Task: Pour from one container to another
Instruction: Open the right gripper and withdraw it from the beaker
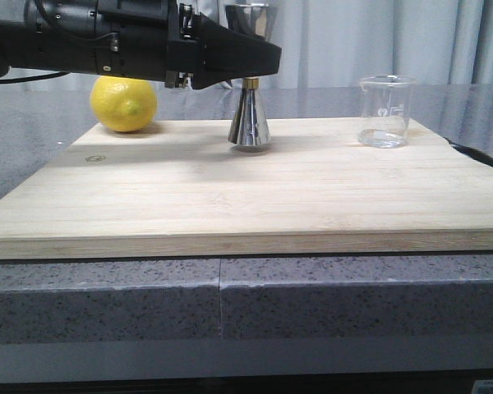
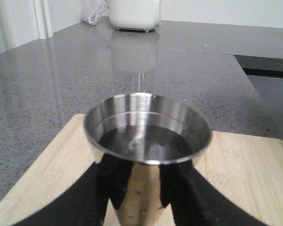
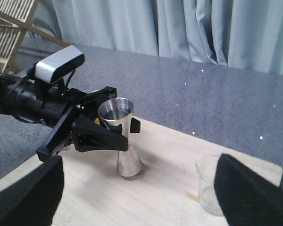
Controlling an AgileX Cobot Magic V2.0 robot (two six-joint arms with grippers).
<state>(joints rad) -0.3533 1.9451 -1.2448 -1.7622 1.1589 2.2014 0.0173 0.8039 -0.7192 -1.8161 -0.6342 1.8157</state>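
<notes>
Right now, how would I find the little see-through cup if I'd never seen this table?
Look at the big wooden board on the grey counter. Go to its far right corner: the glass beaker stands there alone. Unlike the shiny steel jigger and the yellow lemon, it is clear, with white markings.

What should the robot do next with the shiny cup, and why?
Probably open the left claw a little and back away. Its black fingers sit on both sides of the shiny steel hourglass-shaped jigger, which stands upright on the pale wooden board and seems to hold liquid already. The small clear glass beaker stands apart, nearly empty, so the pouring looks done.
</notes>
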